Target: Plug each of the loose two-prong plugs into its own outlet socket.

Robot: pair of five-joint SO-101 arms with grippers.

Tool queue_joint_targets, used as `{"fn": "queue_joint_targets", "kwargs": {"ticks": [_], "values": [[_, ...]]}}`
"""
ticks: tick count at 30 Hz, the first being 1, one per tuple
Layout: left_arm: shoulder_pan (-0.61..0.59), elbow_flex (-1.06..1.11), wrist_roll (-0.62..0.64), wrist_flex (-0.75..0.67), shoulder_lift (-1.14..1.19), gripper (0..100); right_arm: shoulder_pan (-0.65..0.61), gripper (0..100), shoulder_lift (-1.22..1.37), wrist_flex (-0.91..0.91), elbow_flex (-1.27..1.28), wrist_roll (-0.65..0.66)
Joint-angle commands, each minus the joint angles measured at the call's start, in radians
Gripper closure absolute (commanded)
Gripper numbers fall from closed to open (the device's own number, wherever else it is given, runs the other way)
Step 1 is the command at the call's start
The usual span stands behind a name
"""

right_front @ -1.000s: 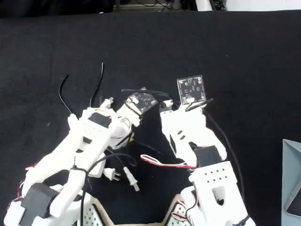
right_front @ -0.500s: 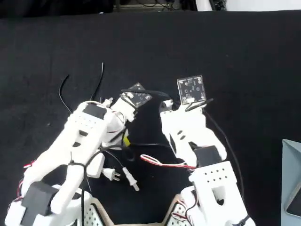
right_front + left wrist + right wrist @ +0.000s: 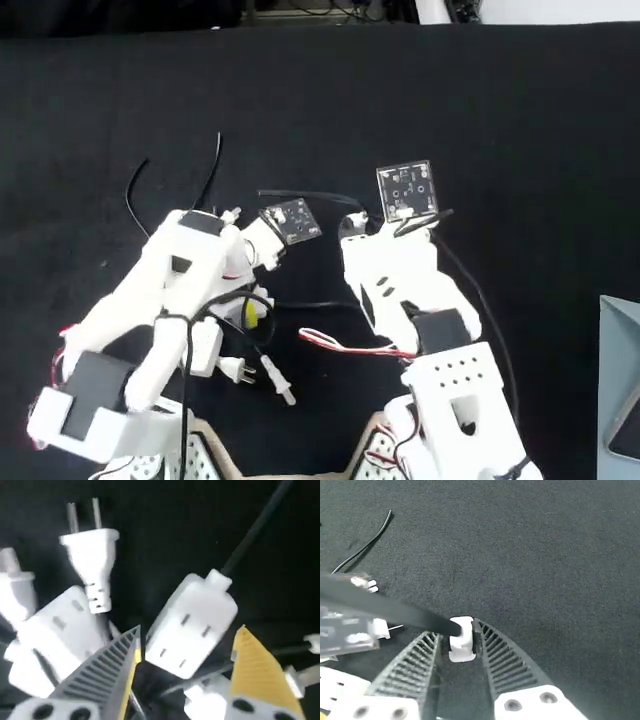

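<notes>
A white socket block [image 3: 192, 625] on a black cord lies between the fingers of my left gripper [image 3: 190, 630], which is open; one finger is grey [image 3: 107, 672], the other yellow [image 3: 252, 667]. A second socket block [image 3: 52, 635] lies beside it. Past them lies a loose two-prong plug [image 3: 90, 550], with another plug [image 3: 12, 587] off to the side. From above, the left gripper [image 3: 245, 310] hangs over this cluster, near two loose plugs [image 3: 237, 372] [image 3: 281, 386]. My right gripper [image 3: 459, 632] [image 3: 350, 228] is shut on a small white plug [image 3: 461, 639] with a black cord [image 3: 305, 195].
Two thin black wires [image 3: 135, 200] [image 3: 210, 178] lie on the black cloth beyond the left arm. A red and white wire [image 3: 340, 345] loops between the two arms. A grey container [image 3: 620, 380] stands at the right edge. The far half of the table is open cloth.
My left arm's wrist turned and drew back, bringing its yellow finger down over the sockets and plugs at the near side. The right arm has not moved.
</notes>
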Motion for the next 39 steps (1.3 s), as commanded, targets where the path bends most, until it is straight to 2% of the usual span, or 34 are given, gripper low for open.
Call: {"fn": "queue_joint_targets", "kwargs": {"ticks": [1, 3, 10, 16, 23, 27, 31, 34, 39], "values": [[-0.005, -0.044, -0.005, -0.063, 0.069, 71, 0.011, 98.6, -0.007, -0.014, -0.004, 0.011], [0.012, -0.041, 0.035, -0.083, 0.072, 72, 0.011, 98.6, -0.007, -0.014, -0.004, 0.011], [0.113, -0.051, 0.189, -0.098, 0.072, 89, 0.012, 98.6, -0.012, -0.014, -0.004, 0.011], [0.176, -0.054, 0.486, -0.103, 0.072, 86, 0.072, 98.6, -0.013, -0.021, -0.010, 0.011], [0.133, -0.142, 0.562, -0.028, 0.071, 76, 0.075, 98.6, -0.015, -0.021, -0.010, 0.011], [0.125, -0.203, 0.569, 0.044, 0.071, 76, 0.075, 98.6, -0.015, -0.021, -0.012, 0.011], [0.125, -0.255, 0.652, 0.101, 0.071, 76, 0.075, 98.6, -0.015, -0.021, -0.012, 0.011], [0.127, -0.280, 0.655, 0.169, 0.071, 76, 0.075, 98.6, -0.015, -0.021, -0.012, 0.011], [0.104, -0.232, 0.657, 0.252, -0.006, 76, 0.075, 98.6, -0.015, -0.021, -0.008, 0.011]]}}
